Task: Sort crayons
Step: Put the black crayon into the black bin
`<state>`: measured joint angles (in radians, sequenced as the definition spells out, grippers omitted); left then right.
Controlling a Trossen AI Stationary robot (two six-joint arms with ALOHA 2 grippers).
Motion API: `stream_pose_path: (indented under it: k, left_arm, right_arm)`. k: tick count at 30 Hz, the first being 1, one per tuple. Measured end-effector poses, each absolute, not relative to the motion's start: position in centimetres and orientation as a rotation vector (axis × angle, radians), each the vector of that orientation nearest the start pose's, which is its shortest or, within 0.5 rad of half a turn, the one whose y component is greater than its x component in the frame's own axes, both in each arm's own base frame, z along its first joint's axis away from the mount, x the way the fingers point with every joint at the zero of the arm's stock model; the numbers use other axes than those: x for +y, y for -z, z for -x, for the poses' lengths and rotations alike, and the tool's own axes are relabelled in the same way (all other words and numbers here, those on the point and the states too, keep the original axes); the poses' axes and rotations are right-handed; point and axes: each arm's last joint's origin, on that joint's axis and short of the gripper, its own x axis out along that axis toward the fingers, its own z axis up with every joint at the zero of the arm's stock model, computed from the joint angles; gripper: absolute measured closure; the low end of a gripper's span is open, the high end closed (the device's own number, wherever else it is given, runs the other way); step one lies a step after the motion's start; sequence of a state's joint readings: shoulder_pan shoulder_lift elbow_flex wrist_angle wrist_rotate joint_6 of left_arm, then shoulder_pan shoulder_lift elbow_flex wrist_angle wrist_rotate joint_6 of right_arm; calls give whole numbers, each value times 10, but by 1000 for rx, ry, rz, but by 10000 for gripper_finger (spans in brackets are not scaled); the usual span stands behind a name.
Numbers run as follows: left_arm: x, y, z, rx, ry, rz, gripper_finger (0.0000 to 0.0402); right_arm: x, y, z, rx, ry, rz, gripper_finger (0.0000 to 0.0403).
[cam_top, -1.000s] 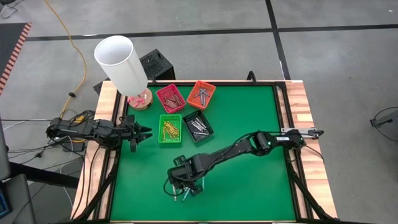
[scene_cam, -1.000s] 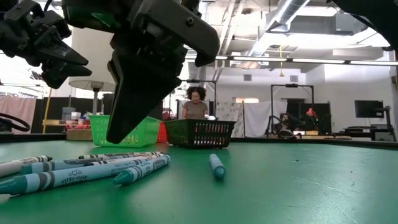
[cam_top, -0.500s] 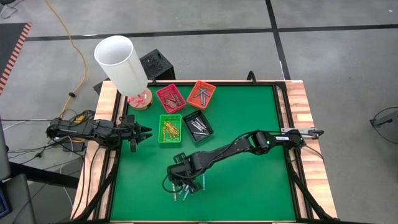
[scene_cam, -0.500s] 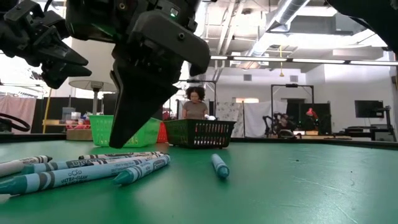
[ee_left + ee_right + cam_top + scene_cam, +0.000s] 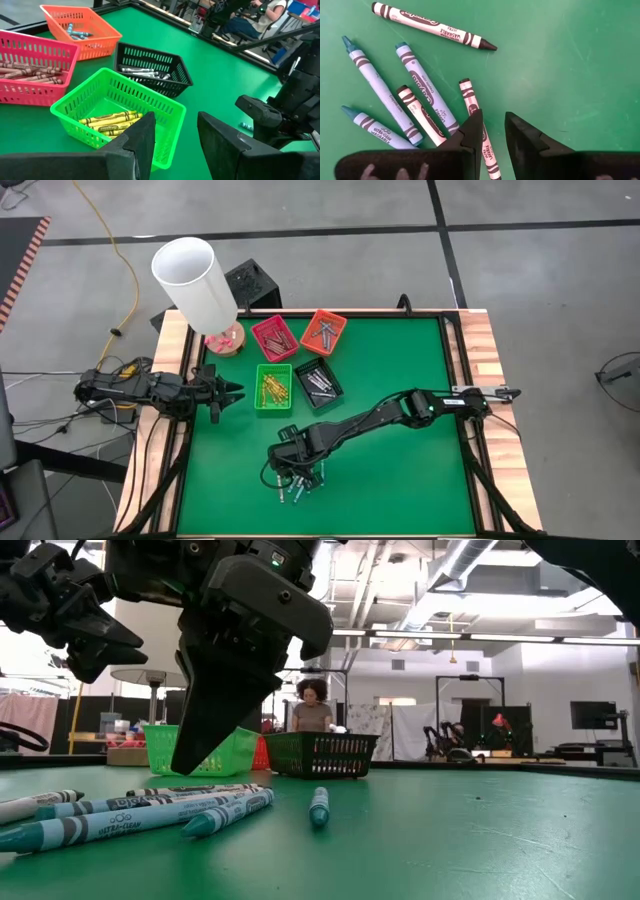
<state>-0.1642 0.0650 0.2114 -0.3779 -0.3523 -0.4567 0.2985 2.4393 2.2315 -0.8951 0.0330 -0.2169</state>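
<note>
Several loose crayons [image 5: 425, 95], blue and brown, lie flat on the green mat [image 5: 400, 360] near the table's front left. A single blue crayon [image 5: 319, 807] lies a little apart from them. My right gripper [image 5: 494, 134] hangs just above the pile, pointing steeply down and open by a narrow gap. One brown crayon [image 5: 476, 120] runs under that gap. In the low view its fingertips [image 5: 190, 762] are clear of the mat. My left gripper [image 5: 232, 392] waits open at the table's left edge, level, facing the green tray [image 5: 120, 115] of yellow crayons.
Four small trays sit at the far left of the mat: red [image 5: 274, 337], orange [image 5: 323, 331], green [image 5: 273, 385] and black [image 5: 318, 383], each with crayons inside. A tall white cylinder [image 5: 195, 280] stands at the far left corner. A person [image 5: 313, 705] is in the room behind.
The single blue crayon has slid or rolled over the mat toward the table's left, closer to the pile.
</note>
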Motion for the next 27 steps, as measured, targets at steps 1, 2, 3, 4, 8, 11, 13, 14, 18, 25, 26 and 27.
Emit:
stream_pose_path:
  k: [1,2,3,4,8,11,13,14,18,25,26,27]
  left_arm:
    - [-4,-194,-83,177,-235,394,265]
    - [-4,-194,-83,177,-235,394,265]
    - [-4,-194,-83,177,-234,395,265]
    - [-4,-194,-83,177,-234,395,265]
    - [-4,-194,-83,178,-228,397,265]
    - [-4,-194,-83,177,-228,397,265]
    - [-4,-194,-83,177,-228,397,265]
    - [-4,-194,-83,177,-228,397,265]
    - [-4,-194,-83,181,-212,400,265]
    - [-5,-194,-83,184,-201,401,265]
    - [-5,-194,-83,184,-202,401,265]
    - [-5,-194,-83,185,-202,401,265]
  right_arm:
    - [151,-196,-495,1064,-356,376,306]
    - [151,-196,-495,1065,-356,376,306]
    - [151,-196,-495,1065,-357,376,306]
    - [151,-196,-495,1065,-356,376,306]
    - [152,-197,-494,1065,-358,378,306]
    - [152,-203,-492,1052,-359,377,306]
    - [152,-211,-490,1042,-359,377,306]
    - [152,-213,-490,1037,-357,374,306]
    - [152,-219,-489,1018,-351,370,306]
    - [155,-221,-490,995,-354,369,306]
    - [155,-222,-490,992,-354,369,306]
    - [155,-222,-490,990,-354,368,306]
